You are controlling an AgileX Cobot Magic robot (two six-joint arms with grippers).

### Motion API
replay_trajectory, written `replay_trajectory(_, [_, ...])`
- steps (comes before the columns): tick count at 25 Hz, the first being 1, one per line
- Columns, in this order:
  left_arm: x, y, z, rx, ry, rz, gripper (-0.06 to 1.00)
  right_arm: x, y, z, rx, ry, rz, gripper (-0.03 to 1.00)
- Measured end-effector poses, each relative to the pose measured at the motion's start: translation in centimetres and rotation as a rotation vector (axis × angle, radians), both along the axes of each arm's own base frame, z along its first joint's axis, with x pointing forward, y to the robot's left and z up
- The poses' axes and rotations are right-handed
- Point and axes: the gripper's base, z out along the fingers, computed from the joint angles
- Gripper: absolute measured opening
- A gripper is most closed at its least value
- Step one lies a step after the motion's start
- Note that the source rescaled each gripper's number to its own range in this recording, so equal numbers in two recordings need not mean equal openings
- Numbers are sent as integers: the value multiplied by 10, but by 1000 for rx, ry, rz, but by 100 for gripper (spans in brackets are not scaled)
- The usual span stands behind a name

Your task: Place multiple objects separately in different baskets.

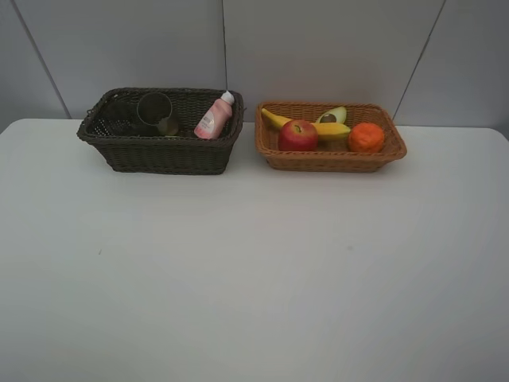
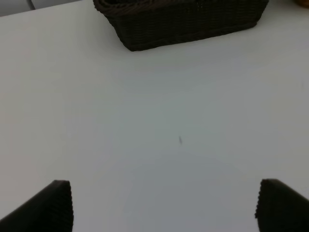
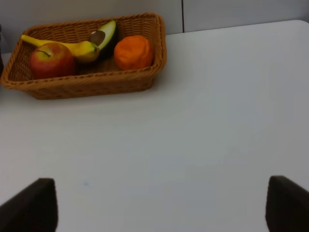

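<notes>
- Standing near the far edge of the white table [image 1: 254, 270], left of its middle: dark brown basket [image 1: 163, 131], deep, rectangular, woven.
- Lying inside the dark brown basket, toward its left half: translucent cup [image 1: 156, 111], tipped on its side, mouth facing the near side.
- Leaning against the right end of that basket's far rim: pink bottle [image 1: 213, 118], white cap uppermost and poking above the rim.
- Standing just beside the dark basket on its right, near the same far edge, apart by a narrow gap: light tan basket [image 1: 330, 159], shallower.
- Resting along the far wall of the tan basket: yellow banana [image 1: 330, 130], stretched from the left corner toward the middle.
- Sitting in front of the banana, at the near-left part of the tan basket, touching it: red apple [image 1: 298, 135].
- Propped behind the banana against the far wall: halved avocado [image 1: 332, 116], cut face and pit showing.
- Sitting at the right end of the tan basket: orange tangerine [image 1: 366, 138].
- Poised over bare table before the dark basket, fingers spread wide, grasping nothing: left gripper [image 2: 164, 205].
- Poised over bare table before the tan basket, fingers spread wide, grasping nothing: right gripper [image 3: 161, 205].
</notes>
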Motion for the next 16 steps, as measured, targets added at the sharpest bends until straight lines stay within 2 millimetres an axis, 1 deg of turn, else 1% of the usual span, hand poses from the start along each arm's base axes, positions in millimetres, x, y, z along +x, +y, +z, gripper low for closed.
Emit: replay_trajectory(16, [0, 0, 0, 0, 0, 0, 100, 0, 0, 0, 0, 0, 0, 85])
